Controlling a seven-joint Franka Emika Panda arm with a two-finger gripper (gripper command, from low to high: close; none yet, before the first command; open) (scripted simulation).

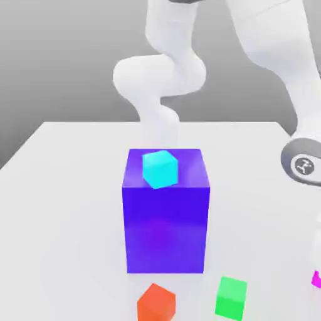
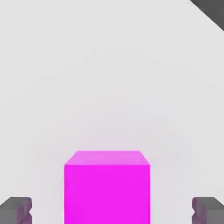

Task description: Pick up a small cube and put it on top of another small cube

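A small magenta cube (image 2: 107, 188) rests on the white table between my gripper's (image 2: 111, 211) two grey fingertips (image 2: 15, 210). A clear gap remains on each side, so the gripper is open around the cube without touching it. In the exterior view a sliver of this magenta cube (image 1: 316, 279) shows at the right edge, below the arm's wrist (image 1: 304, 166). A small cyan cube (image 1: 160, 168) sits on top of a large blue block (image 1: 165, 226). A small orange-red cube (image 1: 156, 303) and a small green cube (image 1: 231, 298) lie on the table in front of the block.
The white table (image 1: 63, 207) spreads wide on the exterior view's left. The tall blue block stands mid-table, with the arm's white links (image 1: 160, 81) rising behind it.
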